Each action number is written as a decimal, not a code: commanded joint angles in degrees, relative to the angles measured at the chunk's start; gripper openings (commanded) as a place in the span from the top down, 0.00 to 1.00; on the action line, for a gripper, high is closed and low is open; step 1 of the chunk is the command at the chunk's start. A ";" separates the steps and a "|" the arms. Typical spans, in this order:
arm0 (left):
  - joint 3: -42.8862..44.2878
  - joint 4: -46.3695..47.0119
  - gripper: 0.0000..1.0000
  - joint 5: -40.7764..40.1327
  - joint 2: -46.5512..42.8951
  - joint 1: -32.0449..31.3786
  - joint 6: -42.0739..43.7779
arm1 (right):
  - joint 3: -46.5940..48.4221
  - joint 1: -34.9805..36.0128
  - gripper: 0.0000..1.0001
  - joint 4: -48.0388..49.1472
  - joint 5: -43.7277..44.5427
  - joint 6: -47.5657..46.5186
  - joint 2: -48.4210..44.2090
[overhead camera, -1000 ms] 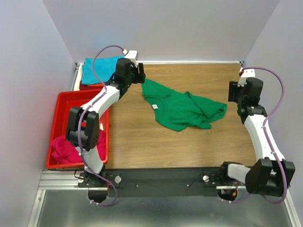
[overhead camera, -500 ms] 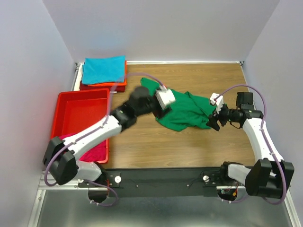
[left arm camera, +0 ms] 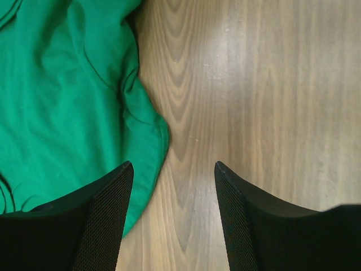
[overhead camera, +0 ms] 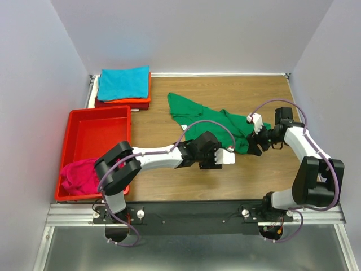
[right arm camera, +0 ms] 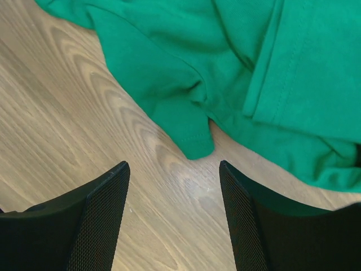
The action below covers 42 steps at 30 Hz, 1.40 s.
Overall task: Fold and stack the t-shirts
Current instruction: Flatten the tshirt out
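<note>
Left gripper (left arm camera: pixel 173 169): my jaws are spread wide and hold nothing; the green t-shirt's edge and bare wood show in the gap.
Left fingers (left arm camera: pixel 96 226): in my wrist view one finger overlaps the rounded edge of the green t-shirt (left arm camera: pixel 62 113), and the other is over the table (left arm camera: pixel 271 84). I cannot tell whether either one touches down.
Right gripper (right arm camera: pixel 173 165): these jaws are also spread wide, with nothing pinched.
Right fingers (right arm camera: pixel 90 220): both are over wood. A small hemmed corner of the green cloth points into the gap from just beyond the tips.
Green t-shirt, overall: it lies crumpled and unfolded on the middle of the table, with loose folds and overlapping layers. My left gripper is at its near edge and my right gripper at its right end.
Left arm: it reaches low across the table from the left, towards the centre.
Right arm: it bends in from the right side.
Teal t-shirt (overhead camera: pixel 124 83): it is folded flat on top of the pile at the far left corner.
Orange t-shirt (overhead camera: pixel 121 101): a thin edge shows under the teal one.
Dark red t-shirt (overhead camera: pixel 121 105): it sits at the bottom of that pile.
Red tray (overhead camera: pixel 96 130): it stands along the left edge, just nearer than the pile.
Magenta t-shirt (overhead camera: pixel 79 175): it is bunched in the tray's near end.
</note>
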 commanded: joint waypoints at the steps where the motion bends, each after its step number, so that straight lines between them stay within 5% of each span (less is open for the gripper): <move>1: 3.41 2.05 0.33 -2.89 3.12 -0.02 1.89 | -0.46 -0.03 0.28 2.24 2.40 4.12 0.86; 8: 4.38 1.71 0.34 -7.02 6.56 -0.02 1.54 | -2.75 2.08 0.28 7.78 3.98 8.70 4.72; 15: 0.87 1.88 0.34 -13.79 -2.29 0.15 -1.53 | -3.28 7.09 0.30 11.56 9.16 11.60 7.89; 21: -4.05 2.58 0.30 -23.36 -15.90 1.38 -6.28 | -4.59 10.87 0.65 12.71 13.91 12.83 7.98; 24: -6.60 2.06 0.27 -29.25 -23.90 2.09 -7.33 | -6.70 13.59 0.93 10.44 15.67 11.69 4.39; 26: -8.62 1.97 0.26 -31.10 -30.66 2.70 -7.86 | -6.62 16.65 0.99 6.49 13.41 8.80 0.97; 31: -12.05 3.72 0.23 -28.04 -42.73 3.50 -11.37 | -3.11 29.22 0.99 -6.79 5.41 3.88 -1.69; 36: -15.83 6.27 0.23 -24.17 -50.30 3.76 -14.80 | 2.34 47.21 0.99 -8.56 -6.44 2.64 1.11; 38: -17.32 6.71 0.19 -23.73 -52.67 3.76 -15.86 | 7.87 49.09 0.70 -11.98 -10.32 0.88 7.16; 39: -17.77 6.71 0.17 -23.38 -53.81 3.85 -16.03 | 11.45 49.19 0.42 -13.91 -10.17 0.70 10.49; 42: -19.35 6.36 0.08 -20.14 -55.40 3.93 -16.39 | 13.68 49.02 0.34 -13.93 -6.93 2.63 10.18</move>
